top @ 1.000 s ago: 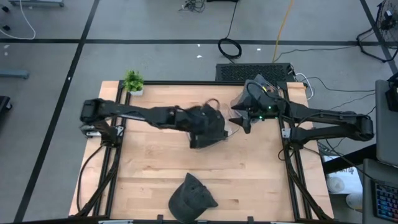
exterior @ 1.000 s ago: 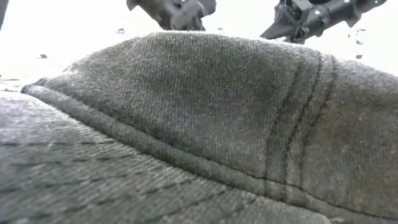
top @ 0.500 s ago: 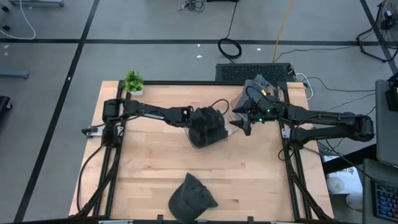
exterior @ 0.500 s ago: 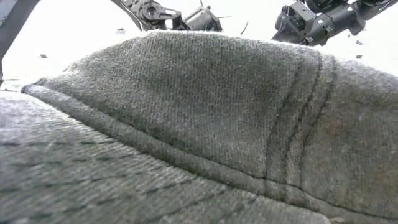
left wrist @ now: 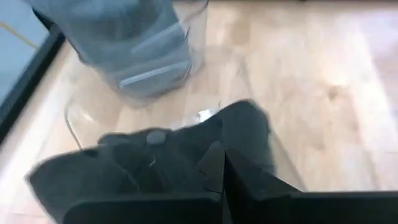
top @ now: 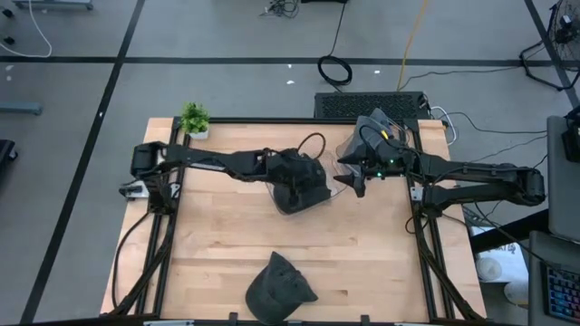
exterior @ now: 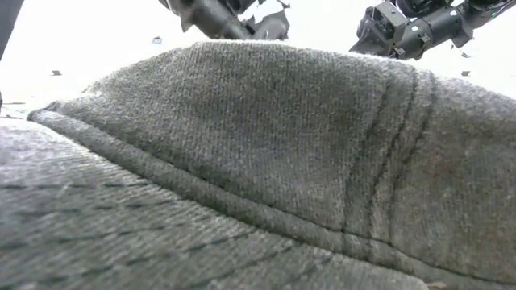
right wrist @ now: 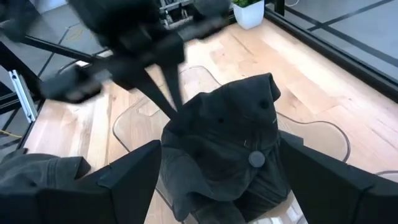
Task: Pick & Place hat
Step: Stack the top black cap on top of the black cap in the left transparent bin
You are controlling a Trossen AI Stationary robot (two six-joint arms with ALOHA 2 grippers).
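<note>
A dark grey hat (top: 306, 188) lies crown-up on a clear plastic tray (right wrist: 127, 121) at mid-table; its top button (right wrist: 256, 159) shows in the right wrist view. My left gripper (top: 292, 177) reaches in from the table's left and is shut at the hat's left side (left wrist: 155, 165). My right gripper (right wrist: 221, 155) hovers wide open just right of the hat (right wrist: 224, 137), touching nothing. A second dark hat (top: 276, 288) rests on its brim at the table's near edge and fills the low view (exterior: 242, 161). My left gripper (left wrist: 221, 165) pinches the hat's cloth at the crown's left edge (right wrist: 180, 118) between its two shut fingers (right wrist: 163, 87). They come slanting down from the table's left. How many layers they hold does not show. The hat still rests on the clear tray.
A small potted plant (top: 194, 118) stands at the table's far left corner. The black table frame (top: 163, 226) runs along both sides. Bare wood lies between the two hats. The right arm's wrist (exterior: 403, 32) hangs above the table in the low view.
My left arm has swung back and forth, its elbow shifting toward the table's right and then left again, while its gripper has stayed at the hat. The hat has kept its place on the tray.
</note>
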